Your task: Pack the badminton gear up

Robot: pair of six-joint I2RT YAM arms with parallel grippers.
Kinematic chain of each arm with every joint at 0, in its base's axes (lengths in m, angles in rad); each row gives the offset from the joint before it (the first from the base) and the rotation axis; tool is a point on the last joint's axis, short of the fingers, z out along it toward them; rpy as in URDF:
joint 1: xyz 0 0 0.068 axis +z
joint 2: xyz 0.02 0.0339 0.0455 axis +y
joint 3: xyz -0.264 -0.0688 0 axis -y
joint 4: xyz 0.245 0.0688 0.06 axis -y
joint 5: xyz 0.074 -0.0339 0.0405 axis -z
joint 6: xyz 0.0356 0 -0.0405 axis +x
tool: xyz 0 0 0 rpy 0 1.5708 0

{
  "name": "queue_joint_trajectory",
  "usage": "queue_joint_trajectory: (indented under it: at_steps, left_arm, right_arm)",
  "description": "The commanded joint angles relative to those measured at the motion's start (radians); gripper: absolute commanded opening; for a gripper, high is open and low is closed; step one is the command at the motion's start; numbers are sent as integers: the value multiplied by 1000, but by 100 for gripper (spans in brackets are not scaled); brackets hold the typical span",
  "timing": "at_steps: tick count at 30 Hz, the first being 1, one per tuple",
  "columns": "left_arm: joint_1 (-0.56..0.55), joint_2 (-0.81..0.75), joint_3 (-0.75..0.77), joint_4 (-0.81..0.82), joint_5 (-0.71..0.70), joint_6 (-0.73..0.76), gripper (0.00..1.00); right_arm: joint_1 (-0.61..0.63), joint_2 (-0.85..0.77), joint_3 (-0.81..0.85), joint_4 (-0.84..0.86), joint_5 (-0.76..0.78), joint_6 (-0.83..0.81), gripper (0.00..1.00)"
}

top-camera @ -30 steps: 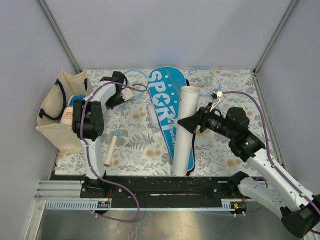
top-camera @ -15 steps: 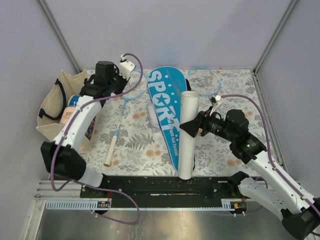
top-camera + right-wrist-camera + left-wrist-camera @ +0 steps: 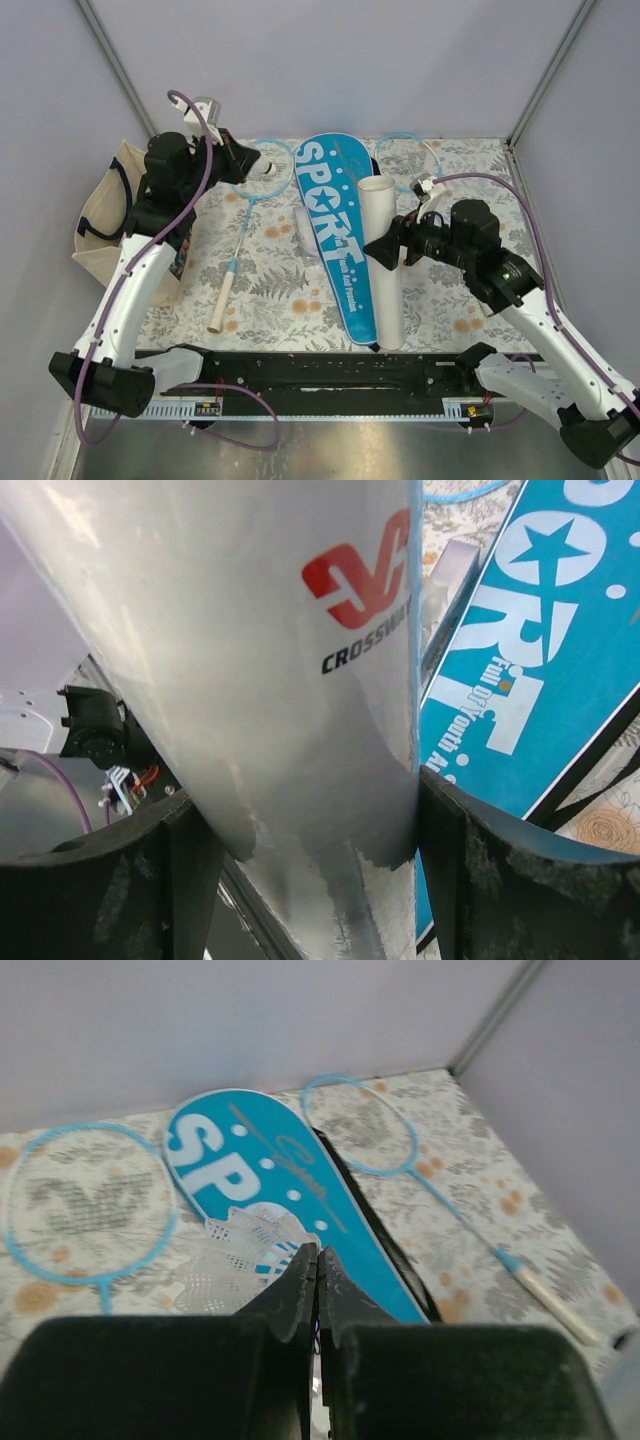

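My right gripper (image 3: 384, 250) is shut on the long white tube (image 3: 384, 262), which slants above the table with its open end (image 3: 377, 185) to the rear. In the right wrist view both fingers (image 3: 170, 880) press the tube (image 3: 250, 660). The blue "SPORT" cover (image 3: 335, 225) lies flat beside it. My left gripper (image 3: 245, 160) hangs shut on a white shuttlecock in the air above one racket's head (image 3: 268, 165); its white handle (image 3: 220, 305) points toward me. The other racket (image 3: 362, 1125) lies at the back right. A clear plastic box lies at the cover's (image 3: 250, 1160) left edge.
A beige cloth bag (image 3: 100, 215) with black handles stands at the left edge with packets inside. The floral cloth (image 3: 280, 290) covers the table. Grey walls close in the back and sides, and the black base rail (image 3: 320, 370) runs along the near edge.
My left arm has risen and swung back from beside the bag toward the rear right. The tube's near end has swung right and forward in the right gripper.
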Motion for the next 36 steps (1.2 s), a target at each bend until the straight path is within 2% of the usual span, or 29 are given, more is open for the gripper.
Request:
queue_joint_trajectory:
  at_steps: [1, 8, 11, 18, 26, 36]
  left_arm:
    - [4, -132, -86, 134, 185, -227, 0]
    - [4, -301, -236, 282, 272, -276, 0]
    - [6, -332, -296, 354, 352, -342, 0]
    - [-6, -356, -301, 383, 472, -390, 0]
    - [-16, -390, -230, 205, 438, -371, 0]
    - [-39, -384, -238, 178, 473, -379, 0]
  right_arm:
    - [1, 65, 104, -99, -98, -74, 52]
    - [8, 94, 46, 34, -316, 41, 48]
    - [33, 131, 68, 18, -344, 45, 48]
    - [140, 228, 182, -160, -267, -22, 48]
    - [231, 369, 355, -407, -103, -125, 48]
    - [318, 409, 386, -367, -112, -113, 48]
